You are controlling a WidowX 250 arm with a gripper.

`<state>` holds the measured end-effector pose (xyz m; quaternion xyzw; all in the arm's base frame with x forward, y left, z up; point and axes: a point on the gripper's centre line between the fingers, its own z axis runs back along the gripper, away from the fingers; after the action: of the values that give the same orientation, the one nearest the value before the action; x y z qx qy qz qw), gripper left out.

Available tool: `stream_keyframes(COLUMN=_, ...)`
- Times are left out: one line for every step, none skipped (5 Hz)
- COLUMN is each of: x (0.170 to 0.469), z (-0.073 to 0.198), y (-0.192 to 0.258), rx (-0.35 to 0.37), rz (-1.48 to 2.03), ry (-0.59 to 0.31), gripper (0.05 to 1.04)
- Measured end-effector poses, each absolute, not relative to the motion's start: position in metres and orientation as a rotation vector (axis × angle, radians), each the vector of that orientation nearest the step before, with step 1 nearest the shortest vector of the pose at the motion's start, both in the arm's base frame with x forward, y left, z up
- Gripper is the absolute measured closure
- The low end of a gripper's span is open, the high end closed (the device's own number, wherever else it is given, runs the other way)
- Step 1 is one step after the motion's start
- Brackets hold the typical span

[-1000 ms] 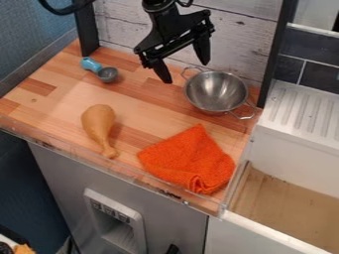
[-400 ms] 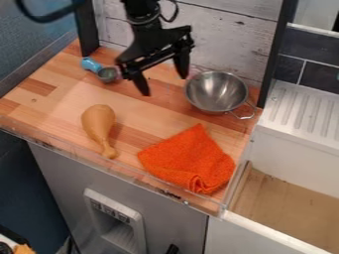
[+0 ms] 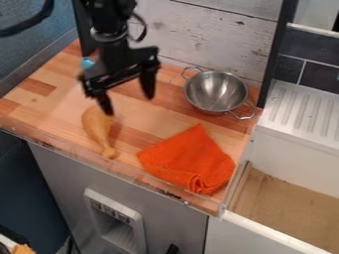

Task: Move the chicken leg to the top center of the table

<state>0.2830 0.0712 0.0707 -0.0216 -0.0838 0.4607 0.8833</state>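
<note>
Black and open, the gripper (image 3: 128, 104) hangs with the chicken leg (image 3: 98, 130) lower and on its near side, to my left, thick end closest to it, long axis running towards me.

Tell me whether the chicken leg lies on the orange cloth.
No, the chicken leg lies on the bare wood left of the cloth.

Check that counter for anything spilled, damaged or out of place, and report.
Nothing looks spilled or damaged. The orange cloth lies loosely folded, its near edge bunched, but that seems ordinary. The chicken leg lies on its side, and the metal bowl sits upright.
</note>
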Motion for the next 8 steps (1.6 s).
stream_keyframes(x=0.265, z=0.061, y=0.081, rx=-0.013, rz=0.974, ry=-0.120, gripper=0.083)
stream_keyframes(x=0.255, z=0.041, y=0.087, rx=0.024, rz=0.982, ry=-0.050, gripper=0.083)
stream_keyframes(x=0.253, z=0.022, y=0.091, rx=0.042, rz=0.980, ry=-0.010, gripper=0.083)
stream_keyframes(x=0.261, z=0.015, y=0.092, rx=0.077, rz=1.002, ry=-0.027, gripper=0.083)
stream_keyframes(x=0.266, z=0.008, y=0.093, rx=0.104, rz=1.008, ry=-0.024, gripper=0.140)
stream_keyframes(x=0.270, z=0.005, y=0.092, rx=0.083, rz=1.014, ry=-0.062, gripper=0.433)
stream_keyframes(x=0.272, z=0.005, y=0.092, rx=0.073, rz=1.012, ry=-0.075, gripper=0.727)
stream_keyframes(x=0.271, z=0.008, y=0.093, rx=0.056, rz=1.052, ry=-0.050, gripper=0.758)
